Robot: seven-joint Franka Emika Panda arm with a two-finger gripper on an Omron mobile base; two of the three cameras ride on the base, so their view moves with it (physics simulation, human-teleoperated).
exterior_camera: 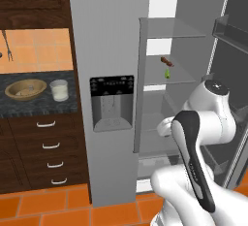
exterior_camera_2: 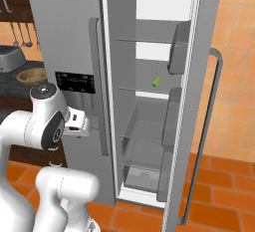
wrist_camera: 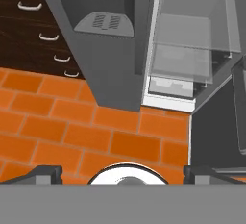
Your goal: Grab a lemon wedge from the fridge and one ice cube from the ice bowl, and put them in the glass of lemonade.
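Fridge (exterior_camera: 109, 40) stands with its right door swung open, and we see the lemon wedge (exterior_camera: 167, 74) on a middle shelf. Our gripper (wrist_camera: 123, 172) hangs spread and empty above the floor; ice bowl (exterior_camera: 25, 89) and glass of lemonade (exterior_camera: 59, 90) sit together on the counter (exterior_camera: 43, 104).

Fridge (exterior_camera: 109, 36) top cut off; shelf items (exterior_camera: 166, 67) (tiny) unidentifiable

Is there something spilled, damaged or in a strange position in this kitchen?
Nothing stands out. The tall grey steel fridge has its right door open, the small green wedge lies on a glass shelf, and nothing looks spilled.
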